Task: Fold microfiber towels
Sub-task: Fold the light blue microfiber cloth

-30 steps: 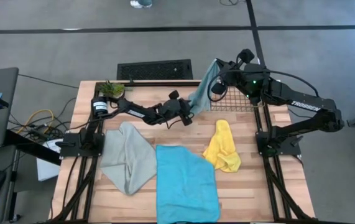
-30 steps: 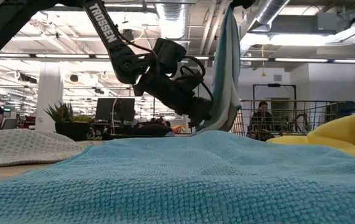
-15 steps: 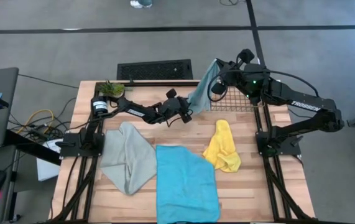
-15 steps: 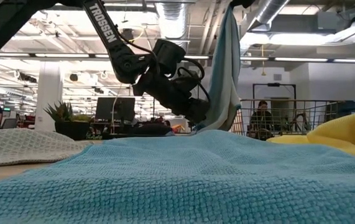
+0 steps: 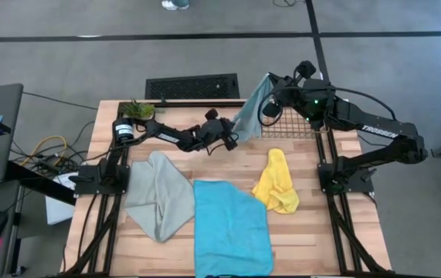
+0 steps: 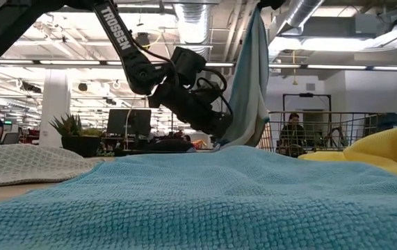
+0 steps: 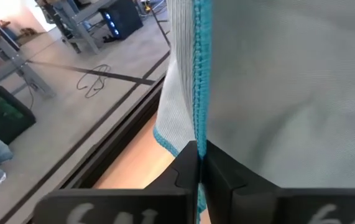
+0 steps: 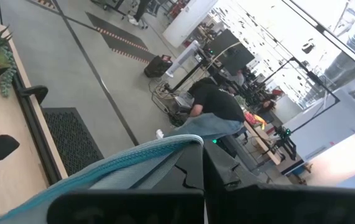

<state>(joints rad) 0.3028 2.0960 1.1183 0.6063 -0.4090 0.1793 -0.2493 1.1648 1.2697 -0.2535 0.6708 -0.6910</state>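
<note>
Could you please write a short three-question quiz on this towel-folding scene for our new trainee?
1. True or false: the pale blue towel is held up between the left gripper and the right gripper.
2. Which towel lies flat at the table's front centre? A) yellow towel B) cyan towel C) grey-green towel
3. Fill in: the wire basket sits at the table's far ______ corner in the high view.

Key: 1 true; 2 B; 3 right.
</note>
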